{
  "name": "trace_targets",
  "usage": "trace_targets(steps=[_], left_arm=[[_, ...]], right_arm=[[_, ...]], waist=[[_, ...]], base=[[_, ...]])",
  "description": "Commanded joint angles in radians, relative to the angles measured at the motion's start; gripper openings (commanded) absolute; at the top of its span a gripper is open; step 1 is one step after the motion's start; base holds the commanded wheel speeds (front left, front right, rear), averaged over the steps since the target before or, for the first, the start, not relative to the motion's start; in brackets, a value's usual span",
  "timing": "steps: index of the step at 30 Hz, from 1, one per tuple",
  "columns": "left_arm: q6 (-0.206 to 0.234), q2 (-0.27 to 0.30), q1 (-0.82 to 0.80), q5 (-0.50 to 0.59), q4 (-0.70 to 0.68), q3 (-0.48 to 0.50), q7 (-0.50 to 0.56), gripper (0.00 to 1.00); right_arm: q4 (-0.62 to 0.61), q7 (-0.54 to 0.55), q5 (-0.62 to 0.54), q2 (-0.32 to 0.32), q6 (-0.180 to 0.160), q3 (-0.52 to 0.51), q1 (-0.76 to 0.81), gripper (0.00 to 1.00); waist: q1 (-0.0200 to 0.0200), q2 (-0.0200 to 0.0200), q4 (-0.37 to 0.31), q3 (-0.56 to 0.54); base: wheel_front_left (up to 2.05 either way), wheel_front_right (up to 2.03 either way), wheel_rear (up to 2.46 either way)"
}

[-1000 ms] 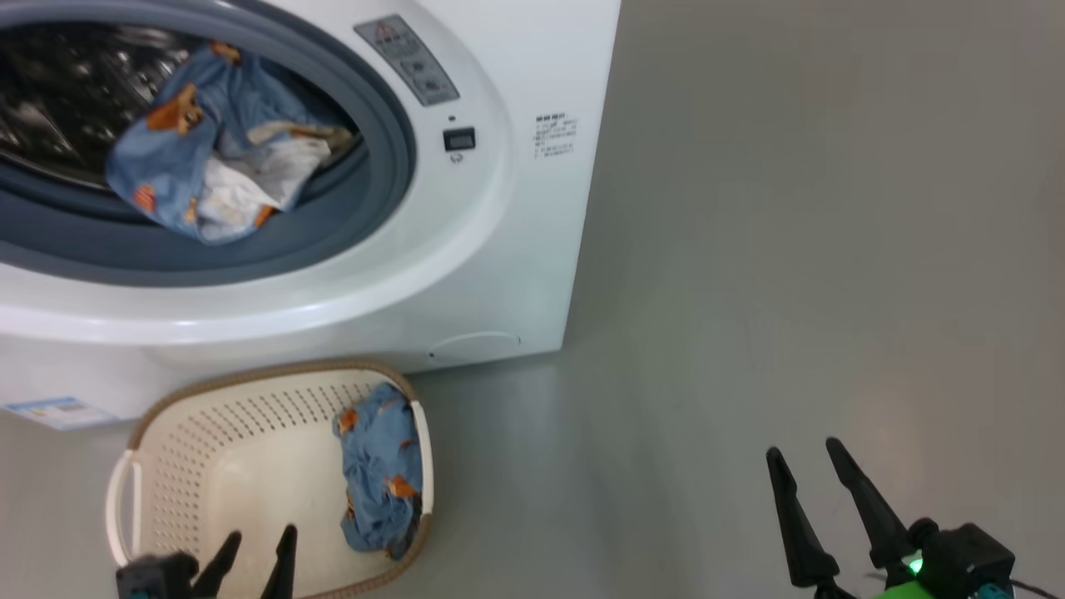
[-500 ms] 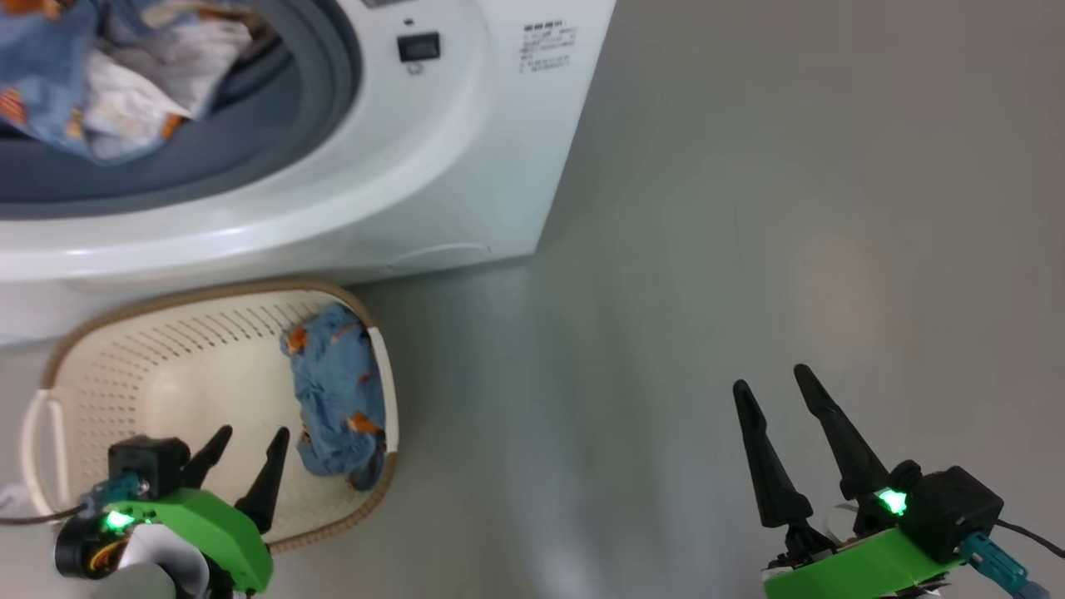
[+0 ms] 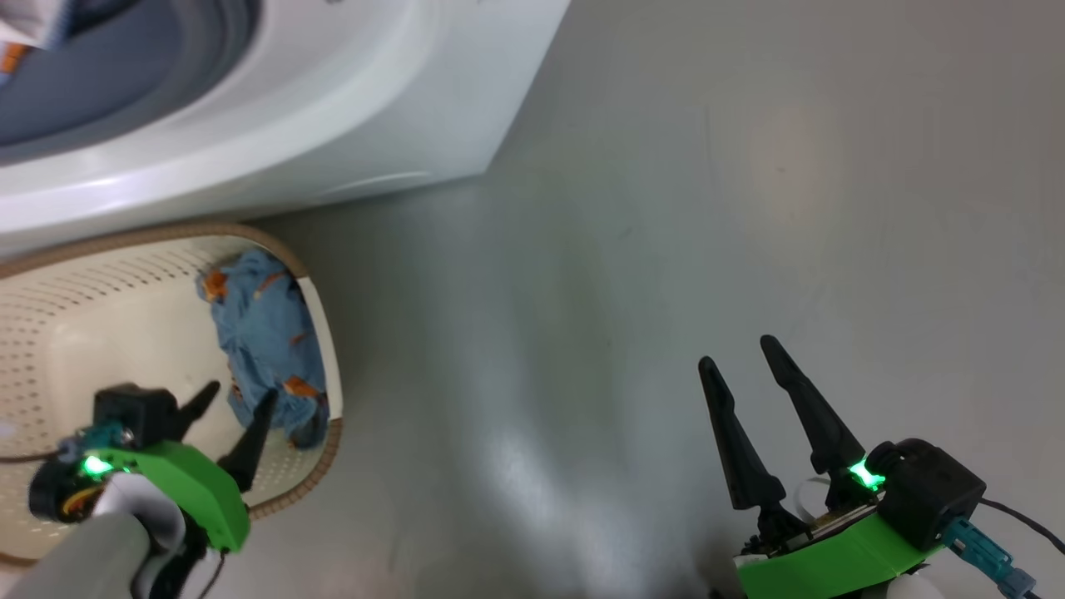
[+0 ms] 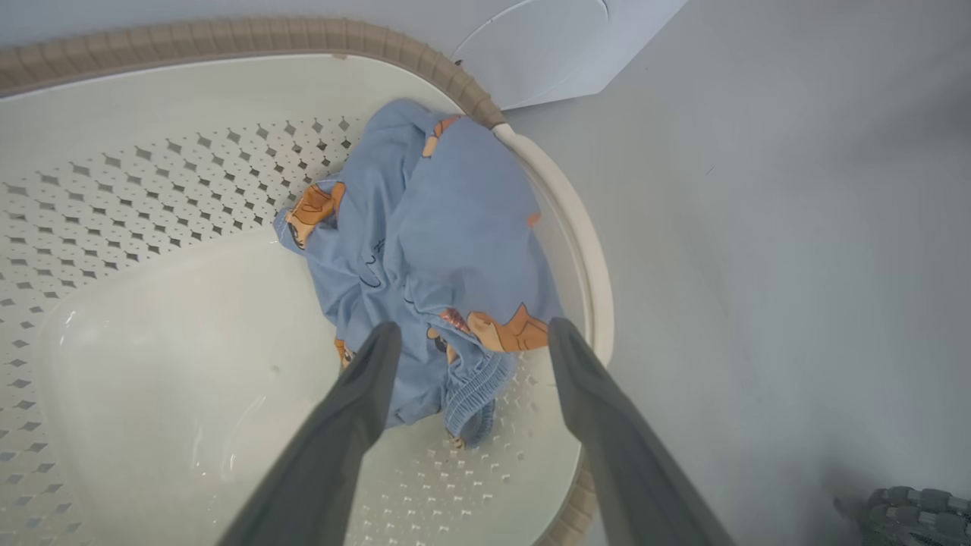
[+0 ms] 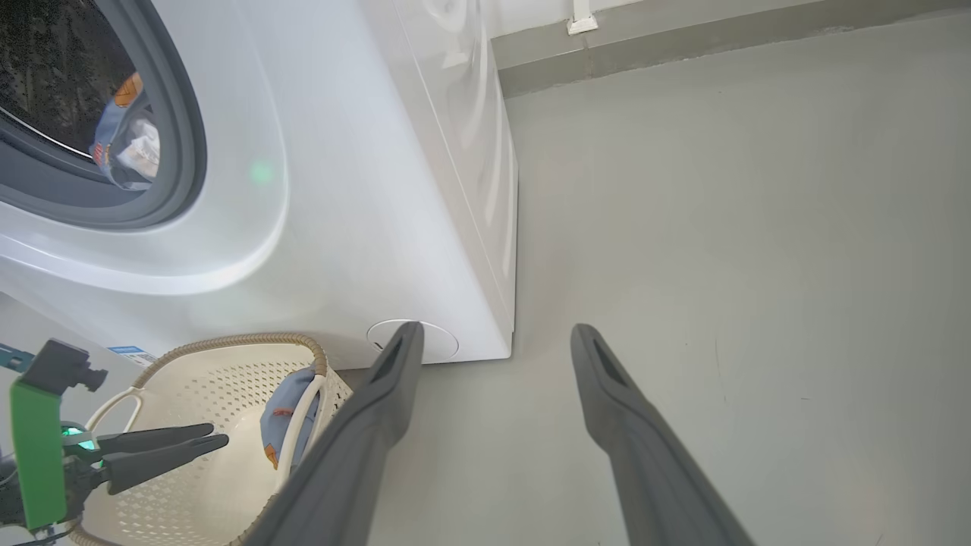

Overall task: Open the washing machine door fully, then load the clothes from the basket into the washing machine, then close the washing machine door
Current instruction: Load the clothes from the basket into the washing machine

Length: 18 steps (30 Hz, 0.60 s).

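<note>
Check the left pincer (image 3: 240,391) first. Its two dark fingers stand wide apart and grip nothing. It hangs over the near right part of the basket (image 3: 125,274), tips pointing at the garment (image 3: 266,333). In the left wrist view the fingers straddle the garment's near edge; you cannot tell whether the tips touch the fabric.

Check the right pincer (image 3: 737,351). Its fingers are likewise spread wide and empty. It hovers over bare floor (image 3: 666,208), to the right of the basket and well apart from it.

Locate the basket. It stands on the floor just in front of the washing machine (image 3: 333,108), near the machine's front right corner. The garment, light blue with orange figures, lies crumpled inside, pressed against the right end wall below the cream handle.

Locate the washing machine beyond the basket. In the right wrist view its round flap (image 5: 440,341) sits low at the front right corner, and a small blue label (image 5: 129,353) shows low on the front, behind the basket. The opening is uncovered: a grey gasket (image 5: 190,152) rings the steel drum (image 5: 45,61). More clothes (image 5: 125,144), blue with orange print and a pale patch, lie bundled at the mouth of the drum, at the gasket's inner edge.
</note>
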Motion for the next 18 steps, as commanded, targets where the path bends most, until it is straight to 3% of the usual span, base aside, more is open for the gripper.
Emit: trace_targets(steps=[1,10,18], left_arm=[[0.002,0.044,-0.015,-0.006,-0.011,0.023,-0.007,1.00],[0.002,0.096,-0.092,-0.042,-0.039,-0.021,-0.007,1.00],[0.002,0.101,-0.112,-0.049,-0.058,-0.041,-0.007,1.00]], right_arm=[[-0.027,-0.012,0.010,-0.004,0.006,0.029,-0.008,1.00],[-0.051,-0.012,0.016,-0.004,0.006,0.049,-0.021,1.00],[-0.061,-0.012,0.024,-0.004,0.006,0.055,-0.027,1.00]], waist=[[-0.0001,0.0000,-0.027,0.045],[-0.0001,0.0000,-0.049,0.113],[-0.0001,0.0000,-0.054,0.135]], base=[[0.00,0.00,0.00],[0.00,0.00,0.00],[0.00,0.00,0.00]])
